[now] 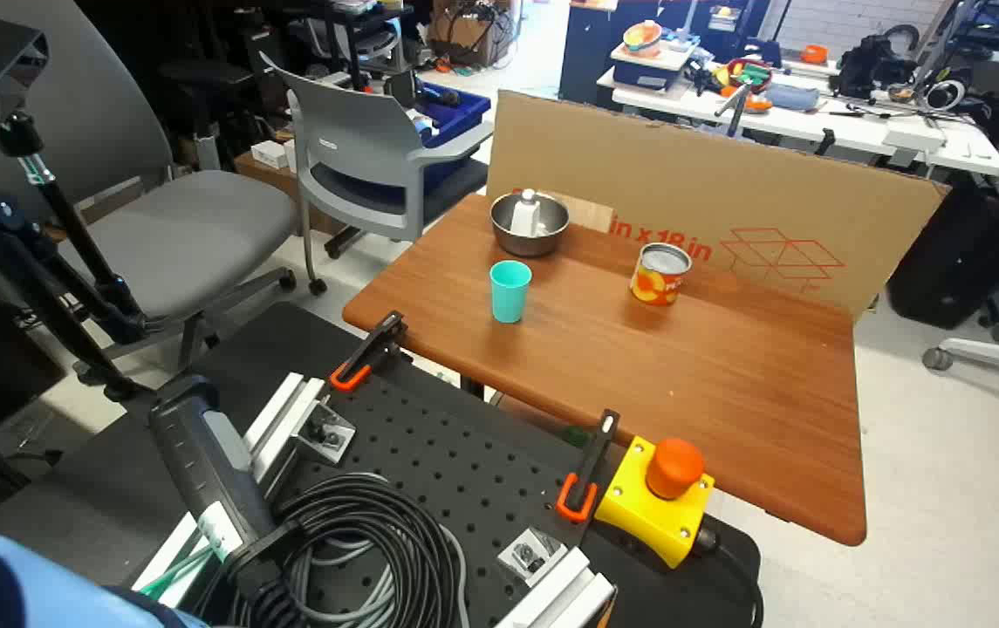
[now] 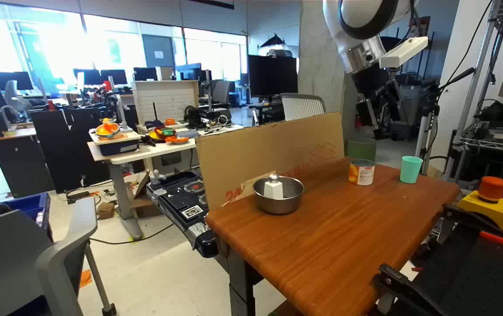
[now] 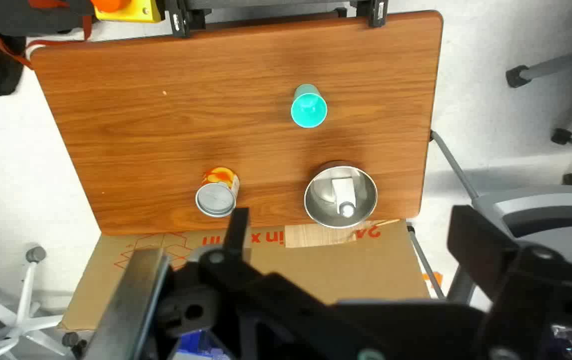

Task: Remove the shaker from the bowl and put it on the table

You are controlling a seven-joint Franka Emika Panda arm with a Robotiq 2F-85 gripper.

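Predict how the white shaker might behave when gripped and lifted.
The white shaker is probably stiff, given its straight-edged body. Its smooth-looking sides could be slippery. Standing taller than wide in the bowl, it may tip if nudged.

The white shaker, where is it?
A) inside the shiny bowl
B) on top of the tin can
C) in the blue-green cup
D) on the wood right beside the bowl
A: the wrist view shows the shaker inside the bowl, with the round steel rim running all the way around it.
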